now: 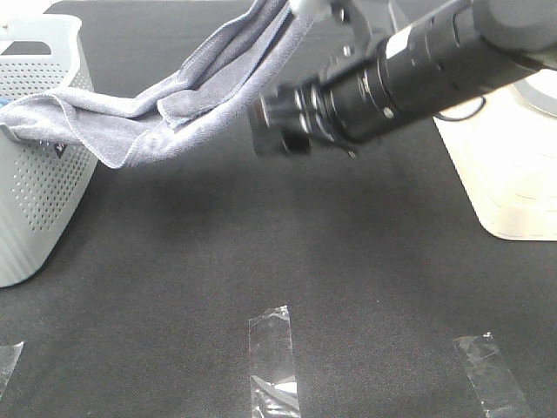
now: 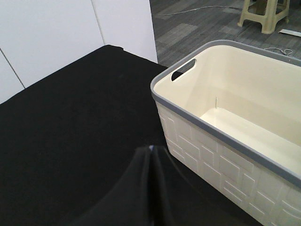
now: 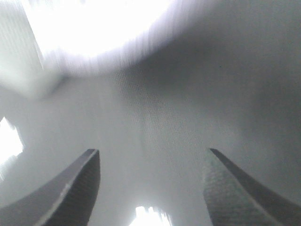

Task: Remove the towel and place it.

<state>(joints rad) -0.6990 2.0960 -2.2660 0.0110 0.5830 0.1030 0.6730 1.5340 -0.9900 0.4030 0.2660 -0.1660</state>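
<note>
Grey towel [image 1: 174, 104] draped off perforated basket [image 1: 39, 200]; right claw [image 3: 150, 188] spread wide, left claw [image 2: 153, 188] clenched, holding the towel's raised end.

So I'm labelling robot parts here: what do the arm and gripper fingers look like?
The arm is a glossy black, ringed cylinder with a thin black cable. The left gripper has matte black, tapering fingers. The right gripper has dark grey, curved fingers.

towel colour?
Grey-lavender towel, plain terry, no print; shows best in the exterior high view.
</note>
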